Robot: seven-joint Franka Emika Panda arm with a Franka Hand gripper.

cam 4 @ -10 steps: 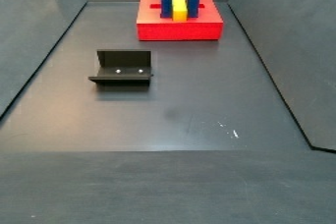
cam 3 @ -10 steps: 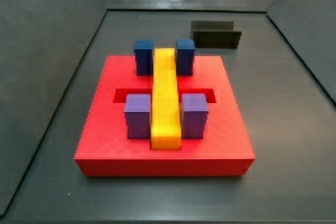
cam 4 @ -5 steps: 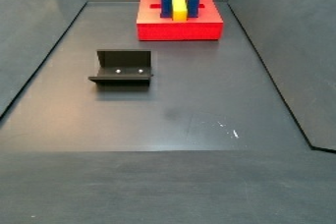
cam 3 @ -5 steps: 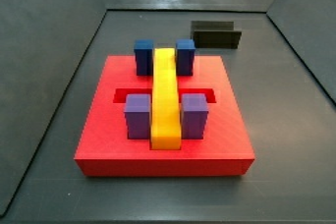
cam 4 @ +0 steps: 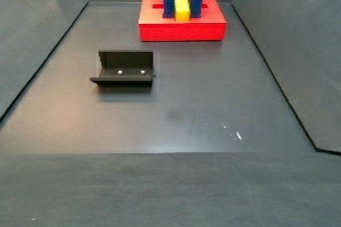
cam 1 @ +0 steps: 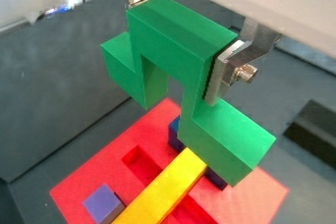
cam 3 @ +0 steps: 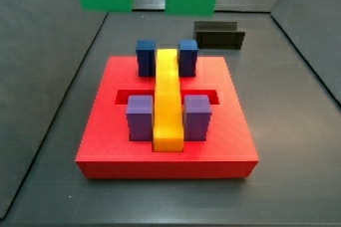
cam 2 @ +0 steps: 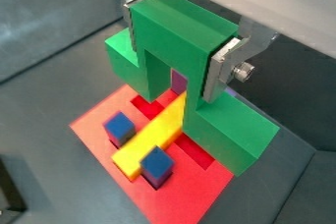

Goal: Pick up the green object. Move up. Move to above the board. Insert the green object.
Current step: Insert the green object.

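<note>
Gripper (cam 1: 184, 46) pinched the green object (cam 1: 178, 81) by its centre block, hovering w/ the board (cam 1: 256, 203) directly below. Step: above-board positioning. Next, prob.: align w/ slot, descend straight.

Smooth plastic green object (cam 1: 184, 56), silver metal hand (cam 1: 184, 22)

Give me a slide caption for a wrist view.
The hand holds the green object above the board.
</note>
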